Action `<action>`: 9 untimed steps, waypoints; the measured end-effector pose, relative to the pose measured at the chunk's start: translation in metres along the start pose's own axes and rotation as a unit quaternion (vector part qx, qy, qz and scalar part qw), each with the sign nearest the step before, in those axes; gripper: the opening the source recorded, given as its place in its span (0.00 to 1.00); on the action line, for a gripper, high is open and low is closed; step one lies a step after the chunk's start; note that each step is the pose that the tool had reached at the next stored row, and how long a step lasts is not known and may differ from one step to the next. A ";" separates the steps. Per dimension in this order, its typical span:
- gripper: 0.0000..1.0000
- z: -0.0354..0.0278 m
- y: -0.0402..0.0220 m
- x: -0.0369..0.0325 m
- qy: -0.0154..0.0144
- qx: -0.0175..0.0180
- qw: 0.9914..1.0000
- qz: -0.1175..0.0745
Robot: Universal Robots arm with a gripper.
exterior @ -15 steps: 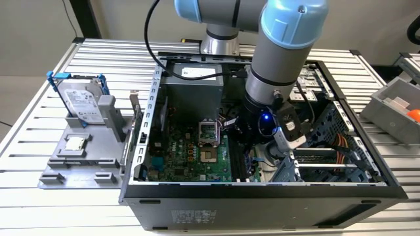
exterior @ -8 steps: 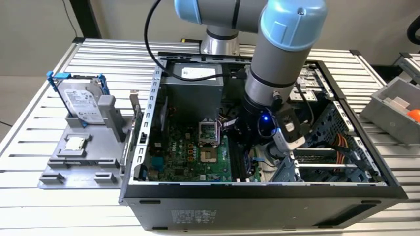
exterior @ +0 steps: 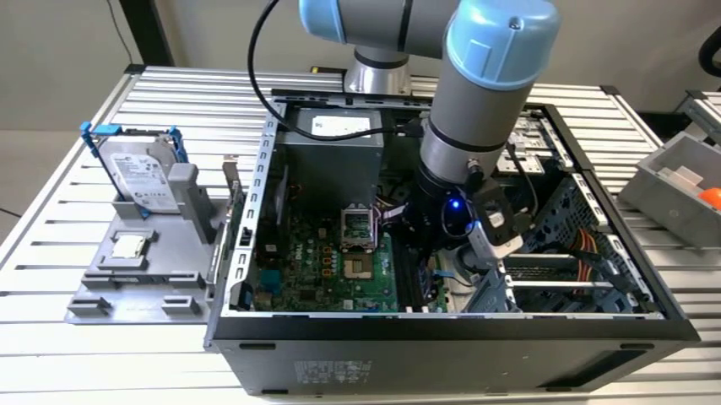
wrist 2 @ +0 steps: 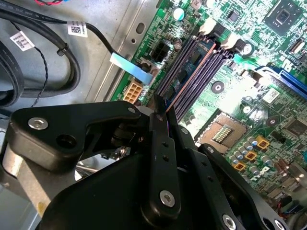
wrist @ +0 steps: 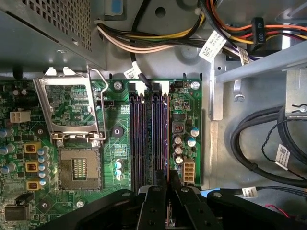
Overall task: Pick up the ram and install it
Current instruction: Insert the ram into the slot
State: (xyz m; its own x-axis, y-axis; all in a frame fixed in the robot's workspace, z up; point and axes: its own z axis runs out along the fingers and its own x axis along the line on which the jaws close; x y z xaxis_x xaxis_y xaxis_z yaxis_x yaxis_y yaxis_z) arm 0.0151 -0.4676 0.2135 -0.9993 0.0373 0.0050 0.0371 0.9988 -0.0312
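Inside the open computer case (exterior: 242,253), my gripper (exterior: 426,253) hangs low over the motherboard (exterior: 304,270). The ram (wrist 2: 189,72) is a thin stick with dark chips. It stands on edge in line with the memory slots (wrist: 144,134), down in one of them as far as I can tell. The black fingers (wrist 2: 158,143) are closed on its near end, and the gripper (wrist 2: 162,114) is shut on it. In the first wrist view the ram (wrist: 166,129) shows edge-on as a thin line running away from the gripper (wrist: 167,176).
The open processor socket (wrist: 76,167) lies beside the slots, its metal lid raised. Cable bundles (wrist: 259,139) and the power supply (exterior: 338,126) crowd the case. On the exterior view's left, a grey fixture holds a hard drive (exterior: 141,173) and a small silver chip (exterior: 127,246).
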 end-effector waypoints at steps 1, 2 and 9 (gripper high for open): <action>0.00 0.0000 0.0001 0.0001 0.000 0.000 1.000 0.000; 0.00 0.0001 0.0002 0.0001 0.000 0.000 1.000 0.000; 0.00 0.0032 0.0004 0.0001 0.000 0.000 1.000 0.000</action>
State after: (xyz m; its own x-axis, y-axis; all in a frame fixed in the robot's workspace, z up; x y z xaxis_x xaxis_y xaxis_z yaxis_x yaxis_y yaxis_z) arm 0.0150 -0.4673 0.2102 -0.9993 0.0374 0.0052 0.0372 0.9988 -0.0315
